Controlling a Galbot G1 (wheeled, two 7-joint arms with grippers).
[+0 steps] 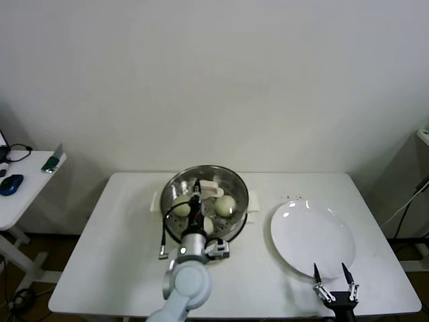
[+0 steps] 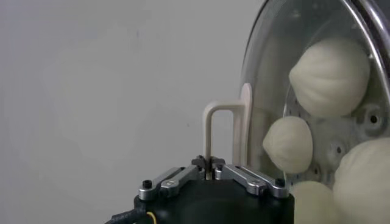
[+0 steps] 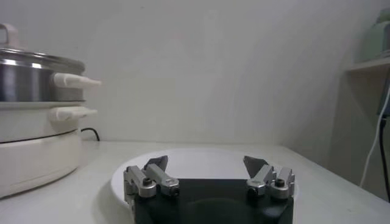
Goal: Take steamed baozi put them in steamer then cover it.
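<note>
The steamer (image 1: 175,231) stands at the table's middle back, shiny steel on a cream base (image 3: 30,152). The clear glass cover (image 2: 268,73) lies across its top, and its metal rim (image 3: 36,61) looks seated on the pot. My left gripper (image 2: 209,165) is shut on the cover's cream handle (image 2: 222,122), right over the pot (image 1: 196,204). Through the glass I see four steamed baozi (image 2: 332,76), (image 2: 289,143), (image 2: 365,176) on the perforated tray. My right gripper (image 1: 334,274) hangs open and holds nothing near the table's front right edge (image 3: 206,161).
A flat white plate (image 1: 312,235) with nothing on it lies right of the steamer, just behind the right gripper. My left gripper's black cable (image 1: 164,235) runs along its left side. A side table (image 1: 27,181) with a mouse stands at the far left.
</note>
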